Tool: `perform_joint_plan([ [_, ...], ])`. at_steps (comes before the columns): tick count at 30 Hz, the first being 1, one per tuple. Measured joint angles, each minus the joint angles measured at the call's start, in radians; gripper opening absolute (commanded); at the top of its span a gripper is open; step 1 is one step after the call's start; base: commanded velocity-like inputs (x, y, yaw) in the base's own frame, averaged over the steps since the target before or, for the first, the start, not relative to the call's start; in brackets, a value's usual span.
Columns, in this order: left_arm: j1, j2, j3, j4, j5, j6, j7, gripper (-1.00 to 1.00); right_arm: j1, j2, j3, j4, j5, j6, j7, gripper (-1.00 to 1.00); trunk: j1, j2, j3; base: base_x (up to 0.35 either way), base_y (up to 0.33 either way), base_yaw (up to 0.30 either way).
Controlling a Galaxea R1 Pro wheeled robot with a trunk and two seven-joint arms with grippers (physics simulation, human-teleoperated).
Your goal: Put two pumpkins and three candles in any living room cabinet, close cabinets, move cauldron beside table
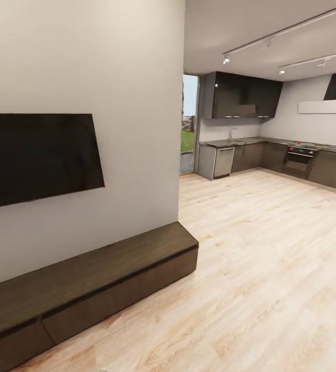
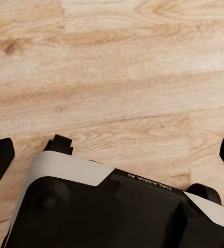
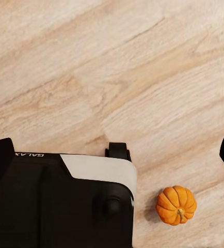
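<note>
One cabinet (image 1: 101,279) runs along your left wall, fronts shut, its end corner meeting broad open floor (image 1: 271,268). One pumpkin (image 3: 176,205) lies on the floor beside your base (image 3: 65,201). Both end effectors: spread, empty.

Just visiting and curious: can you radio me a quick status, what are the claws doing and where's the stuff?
Both claws open, empty, over wood floor. One pumpkin on floor beside robot base. Cabinet ahead under TV, fronts look shut. Nothing in the way.
</note>
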Motion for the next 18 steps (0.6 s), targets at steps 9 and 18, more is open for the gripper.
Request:
perform_joint_plan([
  [9, 0.0, 0.0, 0.0, 0.0, 0.0, 0.0, 0.0, 1.0, 0.0, 0.0, 0.0, 0.0, 0.0, 0.0, 0.0, 1.0, 0.0, 0.0, 0.0, 0.275, 0.0, 0.0],
  [18, 0.0, -0.001, 0.0, 0.001, 0.0, 0.0, 0.0, 1.0, -0.001, 0.0, 0.0, 0.0, 0.0, 0.0, 0.0, 1.0, 0.0, 0.0, 0.0, 0.277, 0.0, 0.0],
])
